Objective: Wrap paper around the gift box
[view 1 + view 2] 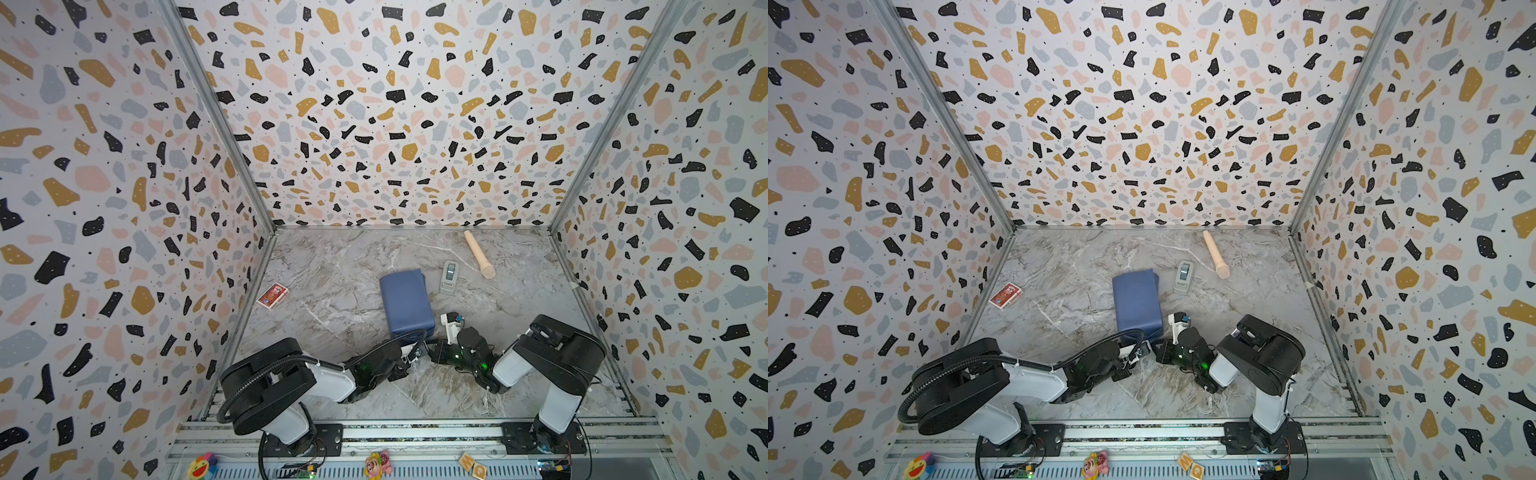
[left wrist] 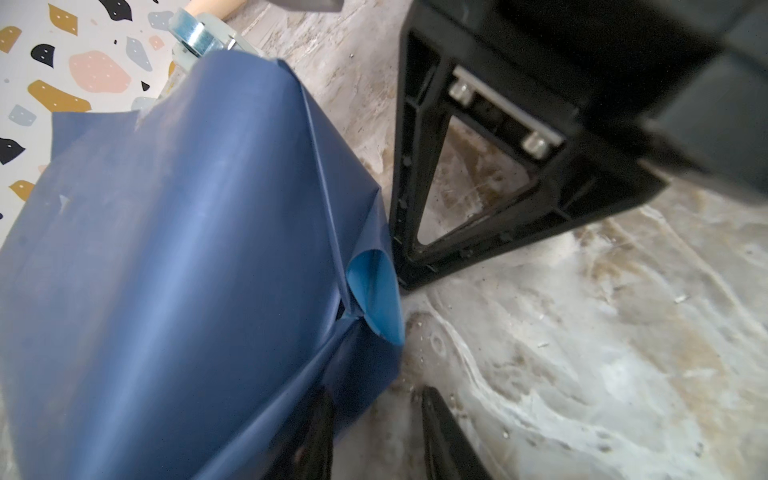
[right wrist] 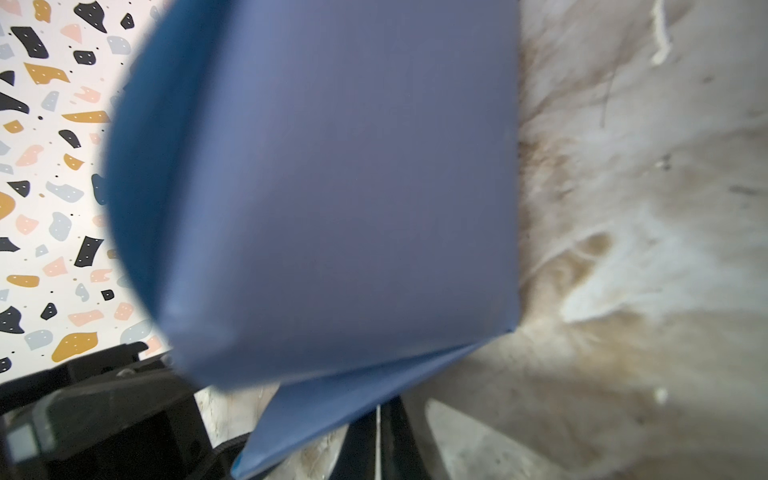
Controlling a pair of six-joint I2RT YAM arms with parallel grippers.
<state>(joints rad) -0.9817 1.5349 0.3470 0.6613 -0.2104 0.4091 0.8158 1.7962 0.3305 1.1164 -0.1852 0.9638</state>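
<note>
The paper point(image 1: 406, 300) is folded into a blue oblong parcel at centre of the counter point(image 1: 340, 291) in both top views. Long axis runs up-down in frame, dull darker face outward. The gift box is not visible, the paper covers all of it. Both arms meet at the parcel's lower end.

On the right gripper point(image 3: 378, 440) the jaws are together, with only a thin sliver between them in the right wrist view. A loose blue flap point(image 3: 332, 399) off the parcel's lower corner runs down into them, so this reads as clamped on the paper. In the left wrist view one of its fingers point(image 2: 405, 174) has its tip just beside a small curl point(image 2: 372, 291) of the paper. The curl shows the light sky-blue face.

On the left gripper point(image 2: 376, 440) the jaws are apart, with bare counter in the gap. One finger point(image 2: 318, 432) lies against the parcel's bottom flap and is partly overlapped by it. The other finger point(image 2: 446, 436) is clear of the paper. Nothing gripped that I can see. In a top view the left gripper point(image 1: 409, 352) sits at the parcel's lower edge, close to the right gripper's tips.

Elsewhere on the counter:
- The grey tape dispenser point(image 1: 449, 277) is just right of the parcel's upper end, not touching.
- The pale wooden stick point(image 1: 479, 254) lies upper right, near the back wall.
- The red card pack point(image 1: 272, 295) is left of the parcel, well apart.
</note>
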